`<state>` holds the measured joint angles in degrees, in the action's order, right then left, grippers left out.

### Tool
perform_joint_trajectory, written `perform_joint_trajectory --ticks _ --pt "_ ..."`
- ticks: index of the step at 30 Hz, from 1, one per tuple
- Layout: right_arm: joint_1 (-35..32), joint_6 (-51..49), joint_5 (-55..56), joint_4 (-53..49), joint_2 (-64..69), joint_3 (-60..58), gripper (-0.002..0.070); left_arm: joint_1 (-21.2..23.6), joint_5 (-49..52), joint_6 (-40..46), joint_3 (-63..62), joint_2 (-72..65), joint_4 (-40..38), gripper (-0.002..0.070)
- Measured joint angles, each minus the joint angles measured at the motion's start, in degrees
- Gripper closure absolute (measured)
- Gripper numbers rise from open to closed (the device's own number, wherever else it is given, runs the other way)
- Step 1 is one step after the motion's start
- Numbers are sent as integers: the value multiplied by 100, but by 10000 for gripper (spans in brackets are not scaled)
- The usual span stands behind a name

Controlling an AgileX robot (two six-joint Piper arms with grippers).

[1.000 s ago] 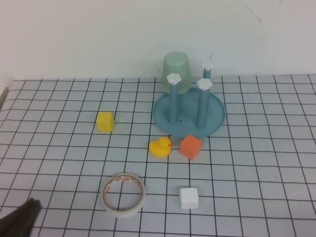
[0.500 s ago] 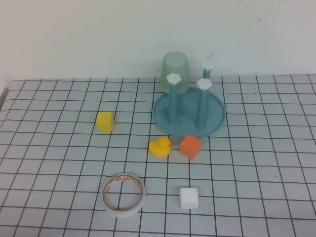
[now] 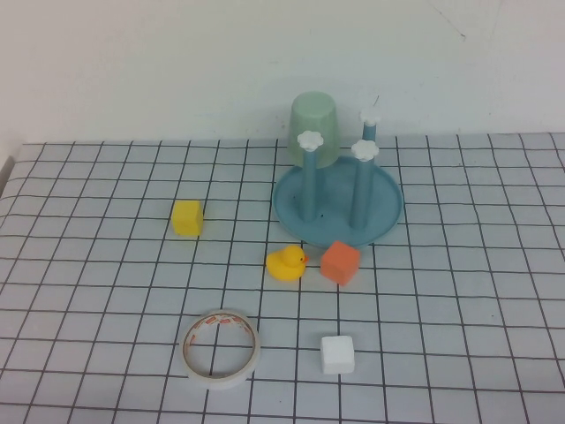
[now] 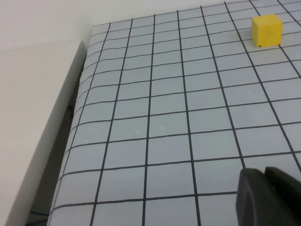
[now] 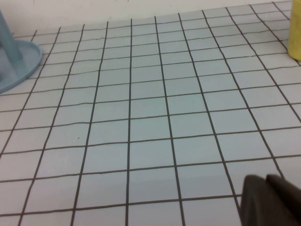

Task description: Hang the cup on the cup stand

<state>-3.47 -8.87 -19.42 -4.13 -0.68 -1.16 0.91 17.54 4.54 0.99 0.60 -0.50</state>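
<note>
Left jaws [image 4: 270, 195]: mine, pressed together with nothing between them; out of the high view, showing only as a dark tip at the lower right of the left wrist view, low over the gridded surface [image 3: 97, 291].
Yellow block [image 3: 187, 217]: left of centre in the high view, alone on its grid square; also at the upper right of my left wrist view [image 4: 266, 30].
Tape roll [image 3: 221, 348]: white, lying flat, lower left of centre.
Rubber duck [image 3: 287, 262]: yellow, centre of the frame, just beside the orange block.
Cup [image 3: 315, 129]: pale mint green, upside down on a rear post of the cup stand, upper centre, against the white wall.
Cup stand [image 3: 384, 212]: round blue dish with blue posts and white flower caps, upper centre-right; its rim shows at the upper left of my right wrist view [image 5: 21, 66].
Orange block [image 3: 340, 261]: tilted, touching the stand's near rim.
White block [image 3: 337, 353]: lower centre, well apart from the stand.
Right jaws [image 5: 273, 200]: mine, closed tight and empty; dark tip at the lower right of the right wrist view, out of the high view.
</note>
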Motion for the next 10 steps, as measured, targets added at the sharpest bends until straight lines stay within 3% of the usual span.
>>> perform_joint_trajectory --ticks 10 --pt "0 0 0 0 0 0 678 0 0 87 0 0 0 676"
